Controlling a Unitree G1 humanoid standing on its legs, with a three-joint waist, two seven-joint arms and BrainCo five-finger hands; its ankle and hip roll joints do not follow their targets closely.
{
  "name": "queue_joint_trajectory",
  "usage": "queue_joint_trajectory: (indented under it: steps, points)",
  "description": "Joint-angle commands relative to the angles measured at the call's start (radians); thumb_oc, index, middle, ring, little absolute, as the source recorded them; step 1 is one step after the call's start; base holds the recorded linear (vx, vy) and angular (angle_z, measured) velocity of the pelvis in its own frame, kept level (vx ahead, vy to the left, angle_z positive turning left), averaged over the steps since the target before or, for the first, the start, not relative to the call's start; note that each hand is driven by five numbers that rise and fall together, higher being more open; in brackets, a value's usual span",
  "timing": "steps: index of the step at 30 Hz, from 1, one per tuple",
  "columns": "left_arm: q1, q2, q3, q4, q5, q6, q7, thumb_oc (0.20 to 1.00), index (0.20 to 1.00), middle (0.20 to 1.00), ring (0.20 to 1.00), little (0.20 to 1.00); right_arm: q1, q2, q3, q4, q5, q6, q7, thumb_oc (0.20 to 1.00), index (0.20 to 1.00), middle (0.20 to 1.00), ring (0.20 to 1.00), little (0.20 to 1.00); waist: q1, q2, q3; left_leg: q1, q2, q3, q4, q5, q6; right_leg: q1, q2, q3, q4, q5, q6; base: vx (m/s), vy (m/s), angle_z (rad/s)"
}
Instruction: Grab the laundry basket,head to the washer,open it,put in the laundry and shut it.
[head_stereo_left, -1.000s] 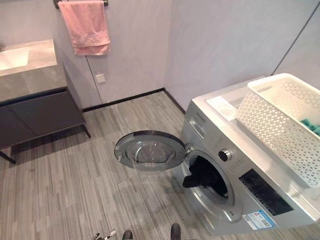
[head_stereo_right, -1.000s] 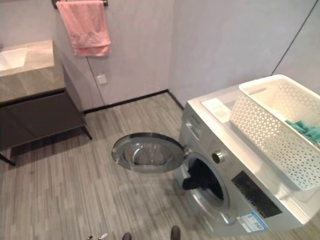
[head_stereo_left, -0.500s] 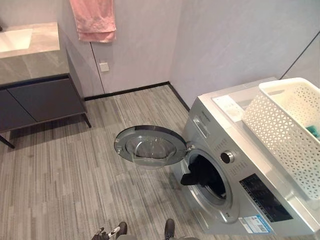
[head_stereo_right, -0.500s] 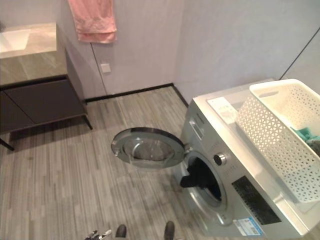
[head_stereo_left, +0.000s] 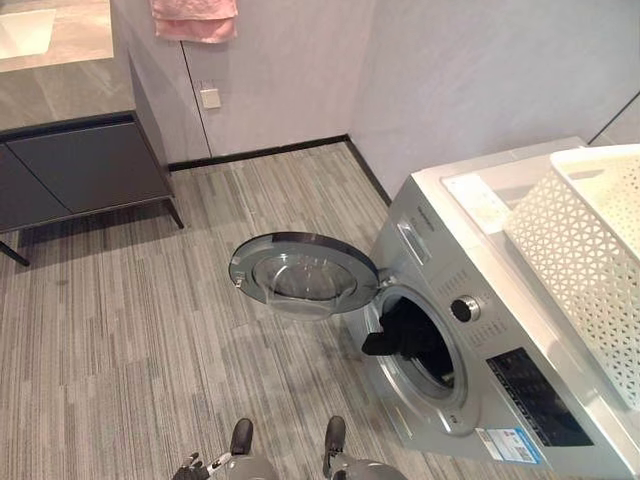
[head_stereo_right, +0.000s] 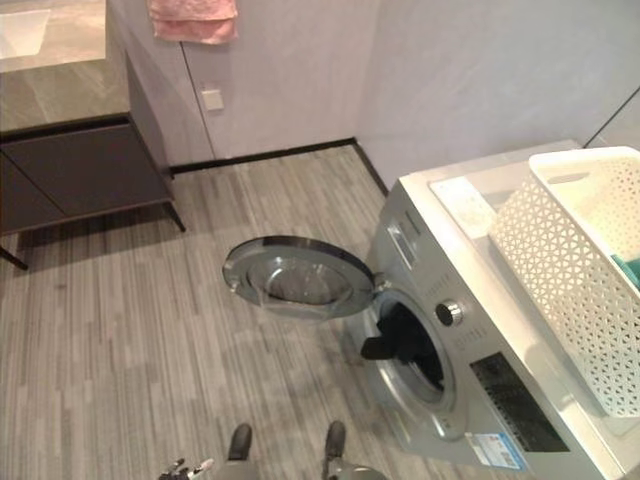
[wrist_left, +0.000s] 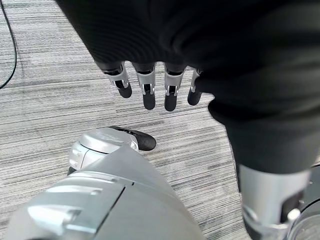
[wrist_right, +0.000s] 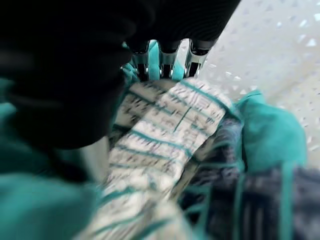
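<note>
The silver washer (head_stereo_left: 520, 330) stands at the right with its round door (head_stereo_left: 303, 275) swung wide open to the left. A dark garment (head_stereo_left: 405, 335) hangs in the drum mouth. The white lattice laundry basket (head_stereo_left: 585, 250) rests on the washer's top, with teal cloth (head_stereo_right: 630, 268) showing inside it. In the right wrist view my right hand (wrist_right: 161, 59) is down in the basket (wrist_right: 270, 50), against teal and white patterned laundry (wrist_right: 170, 135). My left hand (wrist_left: 150, 85) hangs over the floor with straight fingers and nothing in it; it also shows at the lower edge (head_stereo_left: 195, 467).
A dark vanity cabinet (head_stereo_left: 70, 170) with a stone counter stands at the far left. A pink towel (head_stereo_left: 195, 18) hangs on the back wall above a wall socket (head_stereo_left: 210, 97). Grey plank floor (head_stereo_left: 120, 340) spreads in front of the open door.
The whole picture has shifted: the camera has tilted down and turned slightly, so the towel and vanity sit higher in view. The washer, door and basket have not moved.
</note>
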Motion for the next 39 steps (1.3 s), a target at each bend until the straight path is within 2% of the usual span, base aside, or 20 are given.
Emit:
queue_joint_trajectory:
  steps: [1,4,10,14,15,18,20,25,29,33,34,35,37,39]
  points:
    - [-0.059,0.006,-0.040,-0.032,-0.008,-0.041,-0.011,1.000,1.000,1.000,1.000,1.000,0.029,0.163,0.110,0.026,0.074,-0.029,0.072,0.200,0.200,0.200,0.200,0.200,0.012,0.008,0.087,0.009,0.013,-0.044,-0.041,0.218,-0.015,0.027,-0.061,0.062,0.109,-0.183,0.055,0.00,0.000,0.00]
    - [-0.064,0.002,-0.053,-0.040,-0.003,-0.046,-0.006,1.000,1.000,1.000,1.000,1.000,-0.001,0.167,0.111,0.042,0.062,-0.042,0.041,0.200,0.200,0.200,0.200,0.200,0.008,0.016,0.088,0.007,0.010,-0.042,-0.042,0.213,-0.015,0.026,-0.063,0.067,0.100,-0.180,0.056,0.00,0.000,0.00]
    - [-0.075,0.001,-0.052,-0.026,0.001,-0.048,0.015,1.000,1.000,1.000,1.000,1.000,-0.112,0.169,0.050,0.108,0.092,-0.063,-0.107,0.200,0.200,0.200,0.200,0.200,-0.001,0.023,0.082,0.021,0.005,-0.035,-0.041,0.199,-0.013,0.043,-0.070,0.072,0.088,-0.175,0.062,0.00,0.011,0.00]
    - [-0.087,0.008,-0.032,-0.002,0.016,-0.049,0.040,1.000,1.000,1.000,1.000,1.000,-0.213,0.122,-0.098,0.147,0.227,-0.078,-0.256,0.200,0.200,0.200,0.200,0.200,-0.011,0.021,0.065,0.046,0.002,-0.025,-0.038,0.171,-0.008,0.073,-0.076,0.070,0.082,-0.178,0.065,0.02,0.042,-0.01]
    - [-0.088,0.008,-0.033,-0.002,0.016,-0.049,0.040,1.000,1.000,1.000,1.000,1.000,-0.212,0.121,-0.100,0.147,0.227,-0.078,-0.256,0.200,0.200,0.200,0.200,0.200,-0.010,0.021,0.066,0.048,0.002,-0.024,-0.038,0.170,-0.008,0.074,-0.076,0.071,0.082,-0.178,0.065,0.00,0.000,0.00]
    - [-0.087,0.018,-0.018,0.013,0.035,-0.052,0.053,1.000,1.000,1.000,1.000,1.000,-0.261,0.059,-0.250,0.133,0.404,-0.113,-0.340,0.200,0.200,0.200,0.200,0.200,-0.017,0.013,0.043,0.076,0.003,-0.020,-0.032,0.141,-0.003,0.109,-0.081,0.067,0.080,-0.186,0.066,0.03,0.022,-0.02]
    - [-0.087,0.021,-0.016,0.020,0.041,-0.052,0.055,1.000,1.000,1.000,1.000,1.000,-0.276,0.040,-0.276,0.138,0.433,-0.122,-0.355,0.200,0.200,0.200,0.200,0.200,-0.017,0.010,0.036,0.085,0.004,-0.020,-0.030,0.133,-0.003,0.121,-0.082,0.063,0.079,-0.189,0.068,0.05,0.021,0.02]
    - [-0.086,0.038,0.000,0.040,0.066,-0.054,0.075,1.000,1.000,1.000,1.000,1.000,-0.363,-0.052,-0.393,0.161,0.598,-0.168,-0.468,0.200,0.200,0.200,0.200,0.200,-0.014,-0.006,-0.005,0.115,0.003,-0.030,-0.018,0.102,-0.001,0.171,-0.088,0.050,0.077,-0.202,0.068,0.07,0.026,0.12]
    - [-0.076,0.037,0.016,0.052,0.093,-0.045,0.094,1.000,1.000,1.000,1.000,1.000,-0.351,-0.104,-0.523,0.061,0.708,-0.214,-0.556,0.200,0.200,0.200,0.200,0.200,-0.021,-0.016,-0.038,0.129,0.003,-0.038,-0.002,0.076,0.003,0.204,-0.090,0.043,0.076,-0.212,0.069,0.06,0.024,0.13]
    - [-0.065,0.040,0.023,0.057,0.122,-0.034,0.116,1.000,1.000,1.000,1.000,1.000,-0.290,-0.134,-0.668,-0.009,0.753,-0.254,-0.657,0.200,0.200,0.200,0.200,0.200,-0.022,-0.025,-0.064,0.137,-0.003,-0.044,0.007,0.048,0.004,0.227,-0.096,0.028,0.074,-0.215,0.072,0.03,0.044,0.17]
    - [-0.065,0.041,0.023,0.057,0.122,-0.034,0.116,1.000,1.000,1.000,1.000,1.000,-0.282,-0.133,-0.676,-0.011,0.752,-0.254,-0.658,0.200,0.200,0.200,0.200,0.200,-0.021,-0.026,-0.064,0.136,-0.003,-0.045,0.008,0.048,0.004,0.228,-0.097,0.028,0.074,-0.215,0.072,0.02,0.071,0.11]
    - [-0.066,0.033,0.037,0.082,0.142,-0.026,0.132,1.000,1.000,1.000,1.000,1.000,-0.250,-0.138,-0.738,-0.083,0.719,-0.268,-0.734,0.200,0.200,0.200,0.200,0.200,-0.030,-0.025,-0.082,0.145,-0.008,-0.045,0.005,0.034,0.007,0.235,-0.102,0.025,0.074,-0.214,0.076,0.02,0.053,0.13]
    - [-0.068,0.034,0.037,0.091,0.150,-0.024,0.142,1.000,1.000,1.000,1.000,1.000,-0.219,-0.136,-0.784,-0.109,0.705,-0.273,-0.771,0.200,0.200,0.200,0.200,0.200,-0.031,-0.028,-0.087,0.149,-0.009,-0.045,0.003,0.028,0.009,0.238,-0.104,0.025,0.073,-0.213,0.077,0.01,0.066,0.13]
    - [-0.071,0.030,0.038,0.104,0.169,-0.016,0.161,1.000,1.000,1.000,1.000,1.000,-0.171,-0.143,-0.873,-0.149,0.662,-0.279,-0.867,0.200,0.200,0.200,0.200,0.200,-0.040,-0.030,-0.099,0.159,-0.015,-0.040,-0.005,0.008,0.014,0.239,-0.109,0.030,0.069,-0.207,0.082,-0.02,0.100,0.03]
